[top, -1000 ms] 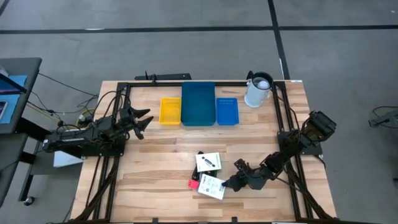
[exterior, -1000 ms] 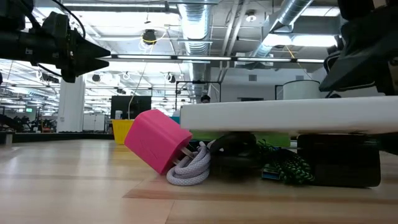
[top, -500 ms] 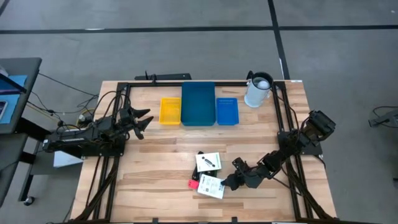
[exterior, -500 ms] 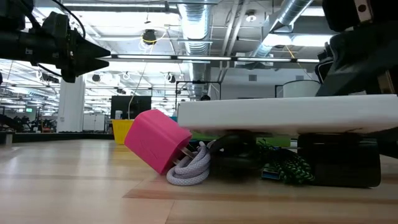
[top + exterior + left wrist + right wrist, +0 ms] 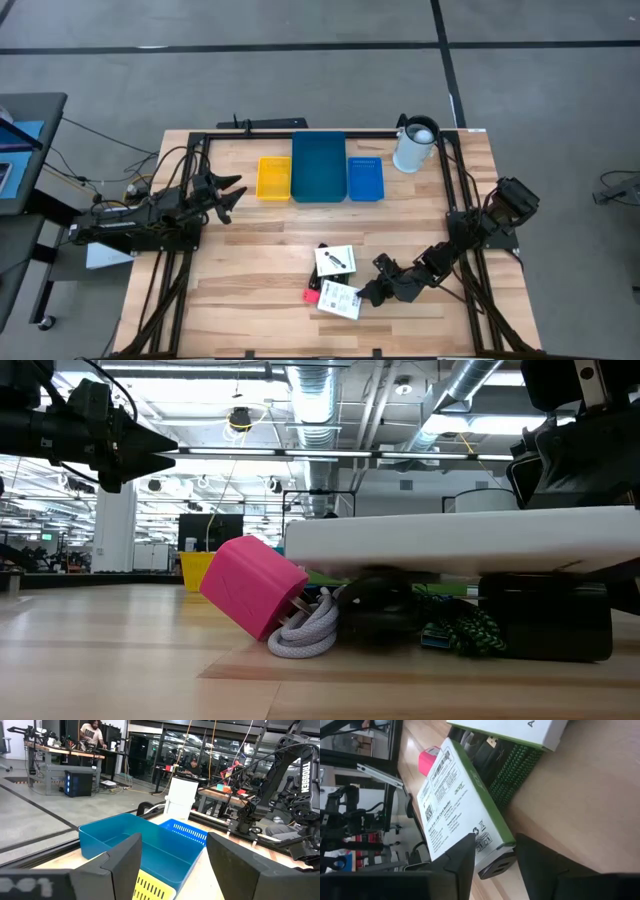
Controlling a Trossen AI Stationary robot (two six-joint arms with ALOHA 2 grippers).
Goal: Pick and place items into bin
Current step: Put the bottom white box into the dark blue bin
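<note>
High view, item cluster: a small heap of mixed items is seen on the wooden table, toward its front edge and right of centre. Two white boxes with black print are listed: the upper box lies flat; the lower box is tilted, one end raised off the table, as confirmed in the low view. A pink block is set just beside the lower box, with a pale coiled cable against it. Dark cables with green braid are tucked beneath the boxes.

Right gripper: placed at the lower box's right edge, fingers parted on either side of the box end in the right wrist view; whether a firm grip is made cannot be told.

Bins: yellow bin, large blue bin and small blue basket are ranged side by side at the table's far edge. A white jug is placed to their right.

Left gripper: held above the table's left side, fingers spread, nothing held.
</note>
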